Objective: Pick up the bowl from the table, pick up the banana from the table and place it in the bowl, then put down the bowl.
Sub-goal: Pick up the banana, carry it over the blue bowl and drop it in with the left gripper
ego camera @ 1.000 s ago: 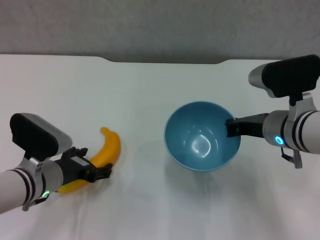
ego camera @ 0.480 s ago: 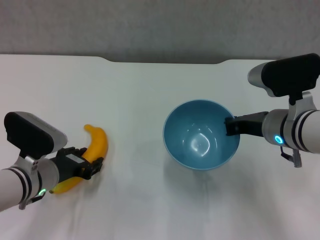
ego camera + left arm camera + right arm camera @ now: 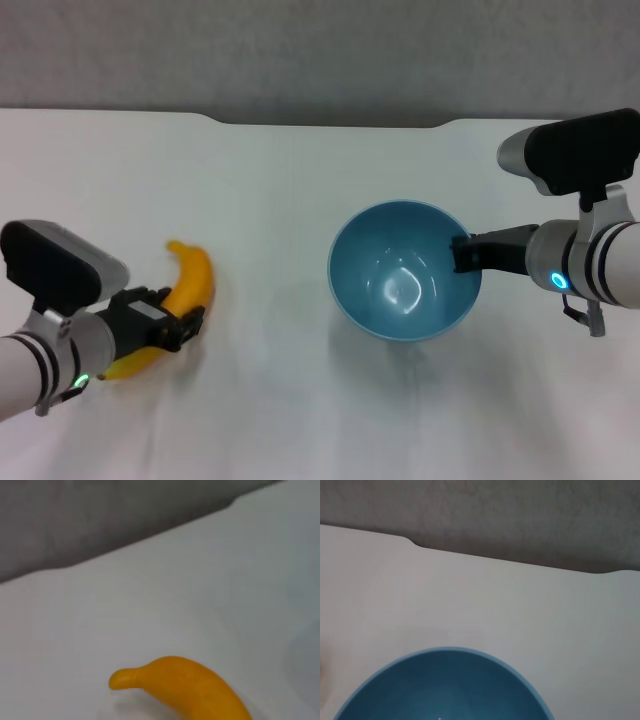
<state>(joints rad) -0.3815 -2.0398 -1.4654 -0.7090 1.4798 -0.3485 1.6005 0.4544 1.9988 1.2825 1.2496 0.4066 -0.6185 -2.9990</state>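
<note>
The yellow-orange banana [image 3: 192, 278] is at the left of the white table [image 3: 290, 190]. My left gripper [image 3: 183, 326] is shut on its middle. In the left wrist view the banana [image 3: 190, 687] shows close up, with a faint shadow under its tip. The glossy light-blue bowl [image 3: 400, 285] is right of centre and empty. My right gripper [image 3: 462, 253] is shut on its right rim. A shadow lies under the bowl's near side. The right wrist view shows the bowl's inside [image 3: 445, 690] from just above.
The table's far edge has a shallow notch [image 3: 330, 122], with a grey floor beyond it. About a bowl's width of bare white tabletop [image 3: 270, 300] lies between the banana and the bowl.
My left gripper has nudged the banana to the left, away from the bowl, mostly in the first half second. The bowl and right gripper have stayed still.
</note>
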